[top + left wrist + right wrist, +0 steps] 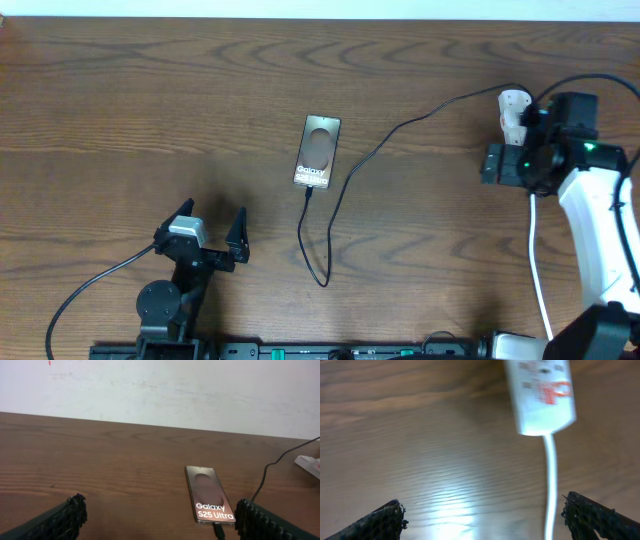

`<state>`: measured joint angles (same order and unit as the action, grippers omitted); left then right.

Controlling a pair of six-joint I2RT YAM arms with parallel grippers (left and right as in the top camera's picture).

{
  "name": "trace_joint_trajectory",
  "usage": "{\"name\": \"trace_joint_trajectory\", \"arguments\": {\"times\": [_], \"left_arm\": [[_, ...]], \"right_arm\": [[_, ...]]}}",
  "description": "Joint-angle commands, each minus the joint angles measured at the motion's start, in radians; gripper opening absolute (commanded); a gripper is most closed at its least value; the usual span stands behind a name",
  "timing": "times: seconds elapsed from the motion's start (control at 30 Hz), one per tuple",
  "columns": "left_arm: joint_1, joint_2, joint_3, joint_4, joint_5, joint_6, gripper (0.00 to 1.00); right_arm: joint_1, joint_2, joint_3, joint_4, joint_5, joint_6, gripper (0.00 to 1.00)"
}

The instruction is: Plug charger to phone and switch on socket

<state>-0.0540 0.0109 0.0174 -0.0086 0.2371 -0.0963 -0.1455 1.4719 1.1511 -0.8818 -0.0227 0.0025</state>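
While both arms hang clear of everything, the phone (318,152) lies face up on the table (120,110). The charger (322,282) meets the phone's near short edge, loops out in front of it, then runs off to its right toward the socket (513,112). Left gripper (213,216), front-left of the phone: fingers spread wide, holding nothing. Right gripper (482,505), well right of the phone, above the socket: fingers wide too, empty.
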Motion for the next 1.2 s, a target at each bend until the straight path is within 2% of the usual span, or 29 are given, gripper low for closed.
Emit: {"name": "trace_joint_trajectory", "arguments": {"times": [0.0, 0.3, 0.4, 0.6, 0.73, 1.0, 1.17], "left_arm": [[0.005, -0.006, -0.013, -0.042, 0.012, 0.010, 0.96], [0.005, -0.006, -0.013, -0.042, 0.012, 0.010, 0.96], [0.005, -0.006, -0.013, -0.042, 0.012, 0.010, 0.96], [0.005, -0.006, -0.013, -0.042, 0.012, 0.010, 0.96], [0.005, -0.006, -0.013, -0.042, 0.012, 0.010, 0.96], [0.005, -0.006, -0.013, -0.042, 0.012, 0.010, 0.96], [0.005, -0.006, -0.013, -0.042, 0.012, 0.010, 0.96]], "right_arm": [[0.085, -0.061, -0.002, 0.003, 0.002, -0.011, 0.99], [0.212, -0.076, -0.031, 0.028, 0.022, -0.038, 0.99], [0.210, -0.097, -0.100, 0.135, -0.005, -0.059, 0.99], [0.210, -0.145, -0.347, 0.382, -0.148, -0.101, 0.99], [0.210, -0.149, -0.514, 0.589, -0.172, -0.101, 0.99], [0.210, -0.152, -0.774, 0.892, -0.178, -0.101, 0.99], [0.210, -0.169, -0.864, 0.962, -0.179, -0.101, 0.99]]}}
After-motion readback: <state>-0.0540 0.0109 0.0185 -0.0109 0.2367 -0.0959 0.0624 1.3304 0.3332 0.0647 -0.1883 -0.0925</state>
